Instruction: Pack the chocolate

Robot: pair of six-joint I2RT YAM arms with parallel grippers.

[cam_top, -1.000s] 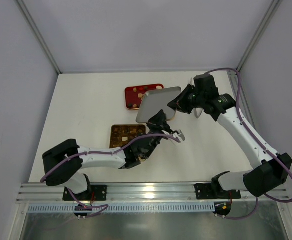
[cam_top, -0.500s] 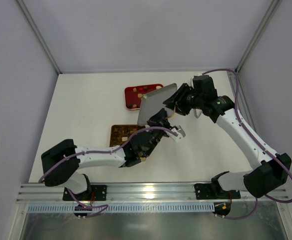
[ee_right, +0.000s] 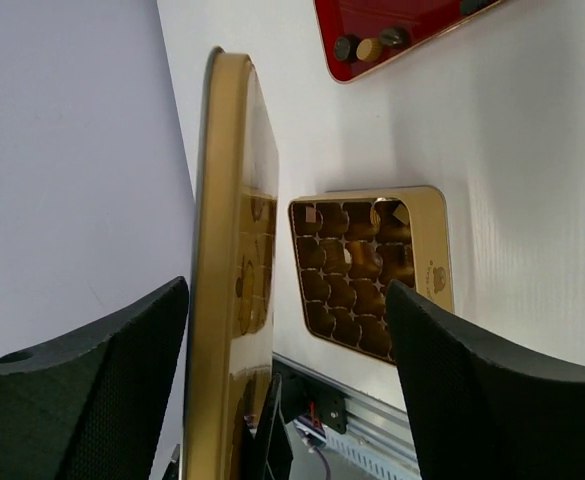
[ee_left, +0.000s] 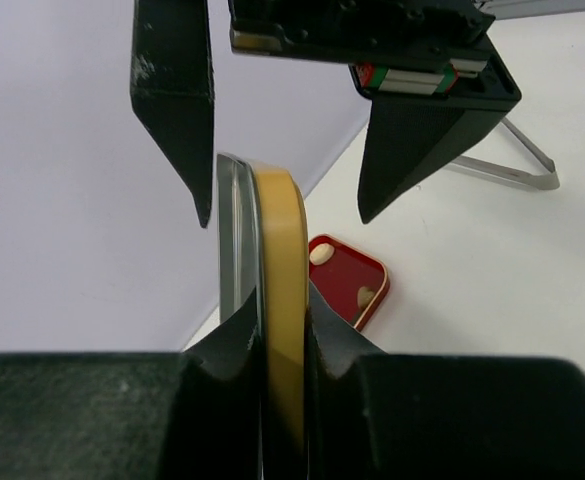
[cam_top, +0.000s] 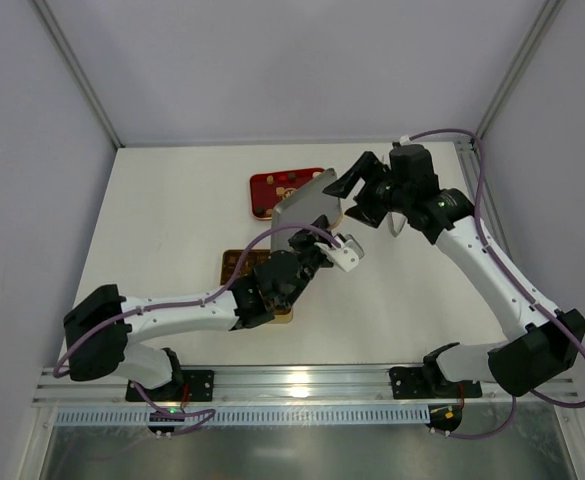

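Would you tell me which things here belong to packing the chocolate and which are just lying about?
Job: chocolates, red tray, gold compartment box, gold lid in the left gripper, with the right gripper open around it.
Lying about: thin metal bracket.

A gold lid (ee_left: 277, 230), seen edge-on and upright, is clamped at its lower edge between the two fingers of the left tool (ee_left: 272, 350) at the bottom of the view. Its upper edge is flanked by the dark fingers of the right tool (ee_left: 284, 219), which are spread wide on either side, with no contact seen. Behind it, a red tray (ee_left: 374, 298) holding two cream chocolate pieces (ee_left: 320, 255) is seen on the white surface (ee_left: 492, 290).
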